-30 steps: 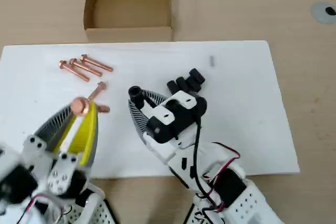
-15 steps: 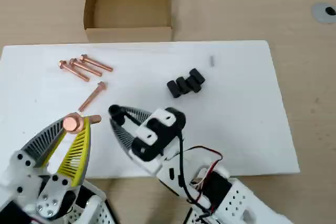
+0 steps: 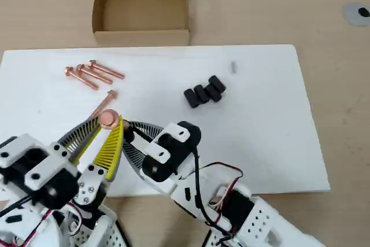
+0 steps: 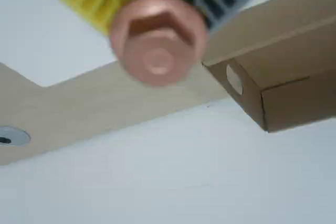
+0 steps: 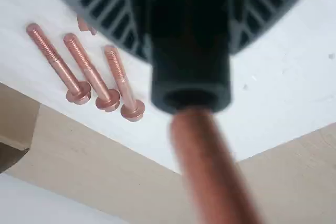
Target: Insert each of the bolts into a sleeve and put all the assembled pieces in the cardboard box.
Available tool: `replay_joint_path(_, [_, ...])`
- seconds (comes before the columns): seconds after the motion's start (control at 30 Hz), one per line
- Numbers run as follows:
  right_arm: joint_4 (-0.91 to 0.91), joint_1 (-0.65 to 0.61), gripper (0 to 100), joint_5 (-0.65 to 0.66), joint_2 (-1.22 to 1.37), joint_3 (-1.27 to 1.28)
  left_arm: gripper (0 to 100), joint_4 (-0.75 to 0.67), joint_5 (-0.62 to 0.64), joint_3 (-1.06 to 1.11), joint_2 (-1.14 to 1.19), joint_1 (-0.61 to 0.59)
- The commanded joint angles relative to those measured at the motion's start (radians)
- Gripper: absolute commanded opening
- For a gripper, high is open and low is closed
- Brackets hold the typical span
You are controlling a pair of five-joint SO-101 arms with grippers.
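My left gripper (image 3: 108, 122), with one yellow and one grey finger, is shut on a copper bolt (image 3: 108, 119) near the mat's front left; the bolt's head (image 4: 157, 38) faces the left wrist camera. My right gripper (image 3: 128, 132) is shut on a black sleeve (image 5: 190, 51) right beside it. The bolt's shank (image 5: 210, 166) meets the sleeve's open end. Three loose bolts (image 3: 92, 73) lie at the mat's far left, and another bolt (image 3: 103, 104) lies just beyond the grippers. Several black sleeves (image 3: 204, 92) sit clustered mid-mat. The cardboard box (image 3: 141, 7) stands open behind the mat.
A white mat (image 3: 260, 143) covers the wooden table. A grey disc (image 3: 357, 13) is set in the table at the far right. The three loose bolts (image 5: 84, 72) lie side by side beyond the held sleeve in the right wrist view.
The right gripper carried the sleeve left and toward the front. The left gripper dipped back, then swung right with the bolt until bolt and sleeve meet.
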Motion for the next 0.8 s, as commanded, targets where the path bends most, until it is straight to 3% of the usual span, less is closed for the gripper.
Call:
replay_joint_path(0.0, [-0.029, -0.013, 0.9, -0.002, 0.001, -0.007, 1, -0.029, 0.003, -0.005, -0.001, 0.008])
replay_joint_path(0.17, [-0.031, -0.013, 0.9, -0.002, 0.001, -0.015, 1, -0.023, -0.051, -0.008, -0.001, 0.006])
replay_joint_path(0.77, [-0.031, -0.012, 0.9, 0.035, 0.001, -0.031, 1, 0.057, -0.051, -0.006, 0.002, 0.006])
